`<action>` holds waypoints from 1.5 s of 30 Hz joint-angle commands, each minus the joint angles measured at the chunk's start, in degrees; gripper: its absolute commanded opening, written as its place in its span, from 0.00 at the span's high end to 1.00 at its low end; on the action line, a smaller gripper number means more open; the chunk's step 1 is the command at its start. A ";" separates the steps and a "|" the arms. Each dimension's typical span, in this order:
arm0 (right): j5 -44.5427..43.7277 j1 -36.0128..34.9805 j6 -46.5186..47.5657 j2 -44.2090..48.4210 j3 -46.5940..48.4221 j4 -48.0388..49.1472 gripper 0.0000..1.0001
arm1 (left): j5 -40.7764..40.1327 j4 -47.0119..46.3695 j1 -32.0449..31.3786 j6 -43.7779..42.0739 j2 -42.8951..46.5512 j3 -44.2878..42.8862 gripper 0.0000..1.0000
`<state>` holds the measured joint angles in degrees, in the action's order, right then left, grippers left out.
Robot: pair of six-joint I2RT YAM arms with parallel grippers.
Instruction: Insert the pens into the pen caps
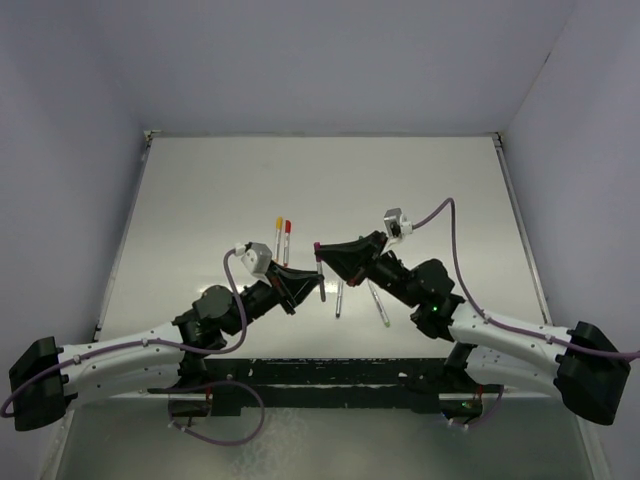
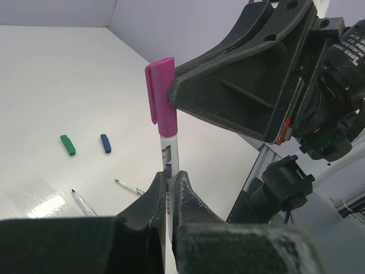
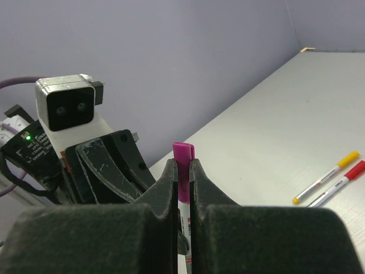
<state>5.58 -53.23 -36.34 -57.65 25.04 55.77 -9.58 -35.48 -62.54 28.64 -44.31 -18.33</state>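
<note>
A white-barrelled pen [image 2: 169, 157] stands upright above the table with a purple pen cap [image 2: 161, 94] on its top end. My left gripper [image 2: 170, 182] is shut on the barrel. My right gripper [image 3: 183, 168] is shut on the purple cap [image 3: 183, 157], which sticks out a little above its fingertips. In the top view both grippers meet at this pen [image 1: 320, 272] in the middle of the table. A green cap [image 2: 68, 145] and a blue cap [image 2: 105, 143] lie loose on the table. Two uncapped pens [image 2: 130, 187] [image 2: 84, 204] lie near them.
A yellow-capped pen [image 1: 279, 233] and a red-capped pen [image 1: 286, 238] lie side by side behind the grippers; the right wrist view shows them too [image 3: 326, 177] [image 3: 341, 184]. Two bare pens [image 1: 339, 298] [image 1: 378, 303] lie under the right arm. Walls enclose the white table [image 1: 200, 200].
</note>
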 commanded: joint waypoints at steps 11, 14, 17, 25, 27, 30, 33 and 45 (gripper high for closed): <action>-9.65 -7.02 2.69 -1.67 -2.12 -15.66 1.00 | -7.43 -14.17 0.90 -7.89 0.59 -9.19 1.00; -11.57 -8.02 2.67 -3.50 -1.60 -17.00 1.00 | -6.66 -14.43 1.12 -8.23 -0.24 -10.34 1.00; -13.04 -8.56 2.49 -4.96 -1.23 -17.72 1.00 | -6.33 -14.04 1.18 -8.39 -0.84 -10.95 1.00; -15.34 -8.98 2.64 -4.14 -0.16 -18.33 1.00 | -7.59 -10.37 1.29 -7.93 0.40 -10.13 1.00; -17.34 -8.93 2.84 -3.25 1.01 -19.83 1.00 | -7.70 -7.89 1.35 -7.58 0.63 -10.08 1.00; -20.94 -8.90 2.95 -1.70 3.49 -22.76 0.96 | -9.45 -1.50 1.36 -6.77 -0.25 -10.31 1.00; -24.64 -8.92 5.11 0.61 6.26 -24.67 0.78 | -11.76 5.02 1.28 -4.83 -2.67 -9.60 1.00; -41.95 -8.84 4.49 19.12 8.10 -42.15 0.42 | -21.07 27.81 2.50 -0.72 -12.51 -13.33 1.00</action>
<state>-28.12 -61.98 -30.44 -42.87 31.55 21.34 -25.08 -15.40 -61.36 26.52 -54.81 -25.91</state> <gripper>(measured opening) 0.559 0.032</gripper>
